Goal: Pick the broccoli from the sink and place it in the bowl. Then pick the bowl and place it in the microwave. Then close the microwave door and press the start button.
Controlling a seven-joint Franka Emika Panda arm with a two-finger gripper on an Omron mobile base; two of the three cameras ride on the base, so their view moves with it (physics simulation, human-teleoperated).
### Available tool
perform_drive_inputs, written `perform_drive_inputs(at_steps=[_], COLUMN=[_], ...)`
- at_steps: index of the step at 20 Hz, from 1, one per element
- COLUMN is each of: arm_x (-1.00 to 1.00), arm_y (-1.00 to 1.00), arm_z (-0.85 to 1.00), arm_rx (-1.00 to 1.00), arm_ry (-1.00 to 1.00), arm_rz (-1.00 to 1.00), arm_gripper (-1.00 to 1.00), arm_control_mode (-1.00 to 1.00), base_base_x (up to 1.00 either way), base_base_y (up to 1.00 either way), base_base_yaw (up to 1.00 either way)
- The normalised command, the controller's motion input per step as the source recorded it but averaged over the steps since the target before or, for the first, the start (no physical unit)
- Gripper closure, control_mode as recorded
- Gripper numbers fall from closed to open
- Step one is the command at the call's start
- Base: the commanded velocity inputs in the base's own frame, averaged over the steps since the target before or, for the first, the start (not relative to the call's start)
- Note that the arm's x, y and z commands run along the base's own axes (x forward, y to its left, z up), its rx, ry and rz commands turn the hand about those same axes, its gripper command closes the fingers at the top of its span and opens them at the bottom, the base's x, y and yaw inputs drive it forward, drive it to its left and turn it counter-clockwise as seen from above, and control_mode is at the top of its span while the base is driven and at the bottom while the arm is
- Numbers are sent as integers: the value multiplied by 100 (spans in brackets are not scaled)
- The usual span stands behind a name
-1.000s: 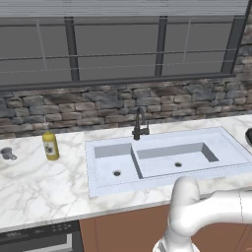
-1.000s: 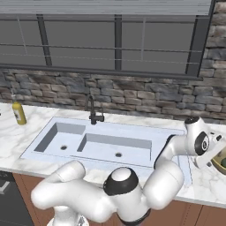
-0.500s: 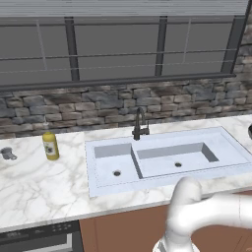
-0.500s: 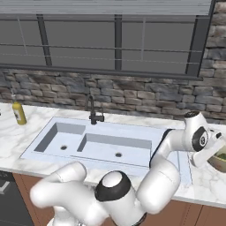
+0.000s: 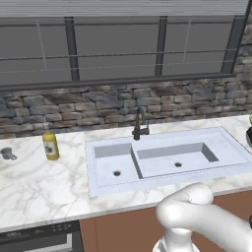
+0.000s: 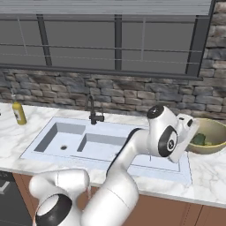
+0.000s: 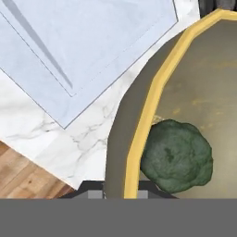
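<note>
The arm reaches out to the right, its hand (image 7: 121,193) open, wrist angled downward.

- Left base view: set behind the arm, looking forward and down at the sink (image 5: 167,157), taken from its left front.
- Right base view: same sink (image 6: 106,141) from its right front; the bowl (image 6: 212,137) stands just right of the sink.
- Hand view: very near, looking down on the bowl rim (image 7: 148,106) beside the sink corner (image 7: 83,60).
- Shared: both base views cover sink, counter and stone wall.
</note>
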Motion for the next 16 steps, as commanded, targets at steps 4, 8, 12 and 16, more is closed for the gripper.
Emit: perform_drive_inputs(at_steps=[4,8,12,16], arm_x=[-44,-59,-60,-48], arm_y=[100,100,100,100], arm_z=[100,100,100,98], arm_rx=[-4,0,0,0], arm_ry=[0,0,0,0], arm_rz=[25,21,20,24], arm_gripper=[100,100,100,100], arm_control_mode=[-100,-100,-100,-100], base_base_x=[0,0,0,0], base_base_y=[0,0,0,0], base_base_yaw=[0,0,0,0])
